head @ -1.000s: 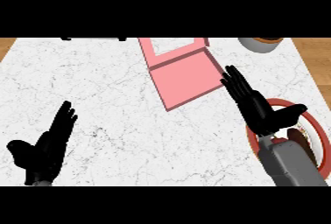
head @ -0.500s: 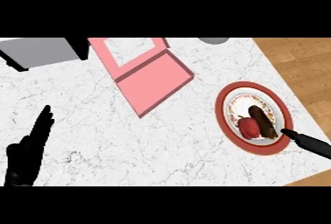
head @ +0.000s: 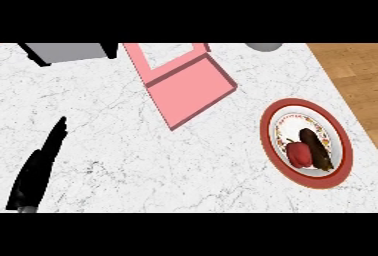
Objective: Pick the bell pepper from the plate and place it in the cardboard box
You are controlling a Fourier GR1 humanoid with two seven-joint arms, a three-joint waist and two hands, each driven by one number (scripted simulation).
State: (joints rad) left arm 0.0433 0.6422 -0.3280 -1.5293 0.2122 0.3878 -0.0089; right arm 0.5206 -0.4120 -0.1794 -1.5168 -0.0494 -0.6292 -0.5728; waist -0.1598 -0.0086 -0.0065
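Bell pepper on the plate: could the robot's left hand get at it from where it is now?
Probably not easily. The left hand rests open at the view's lower left, while the bell pepper lies on the plate far to the right. Nothing stands between them, but it looks a long stretch.

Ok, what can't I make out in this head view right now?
- Right hand: not in the head view at all.
- Dark shape beside the bell pepper on the plate: cannot tell what it is.
- Cardboard box: far end cut off by the top edge.
- Grey block and grey round thing: cropped at the top, unidentifiable.
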